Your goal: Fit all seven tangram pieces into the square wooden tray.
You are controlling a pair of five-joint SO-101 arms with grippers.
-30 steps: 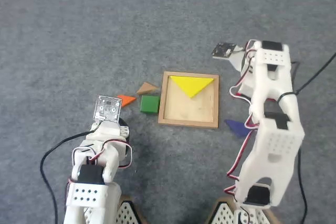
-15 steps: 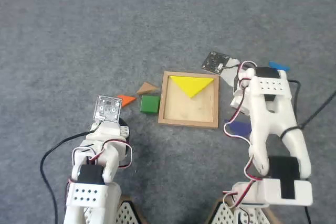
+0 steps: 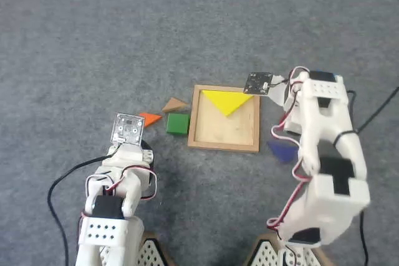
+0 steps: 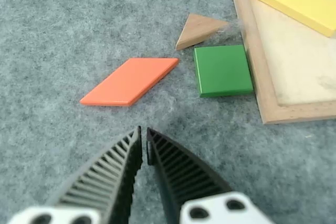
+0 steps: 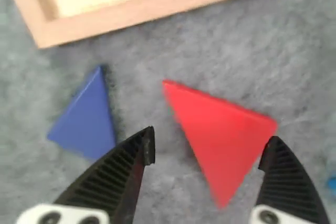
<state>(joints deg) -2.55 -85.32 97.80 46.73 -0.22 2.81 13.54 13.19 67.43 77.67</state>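
The square wooden tray (image 3: 224, 143) lies mid-table with a yellow triangle (image 3: 228, 100) in its far corner. Left of the tray lie an orange parallelogram (image 3: 149, 118), a brown triangle (image 3: 175, 103) and a green square (image 3: 178, 123). My left gripper (image 4: 143, 132) is shut and empty, a little short of the orange parallelogram (image 4: 129, 81) and green square (image 4: 223, 70). My right gripper (image 5: 210, 144) is open above a red triangle (image 5: 220, 129), its fingers on either side. A dark blue triangle (image 5: 86, 119) lies beside it, near the tray's edge (image 5: 157, 9). The right arm (image 3: 321, 129) covers the red triangle in the high view.
Grey carpet covers the table. The dark blue triangle (image 3: 282, 149) lies just off the tray's near right corner. A sliver of a lighter blue piece (image 5: 332, 183) shows beyond the red triangle. Open carpet lies far left and behind the tray.
The right arm has shifted only a little, its wrist still near the tray's far right corner. The left arm has not moved.
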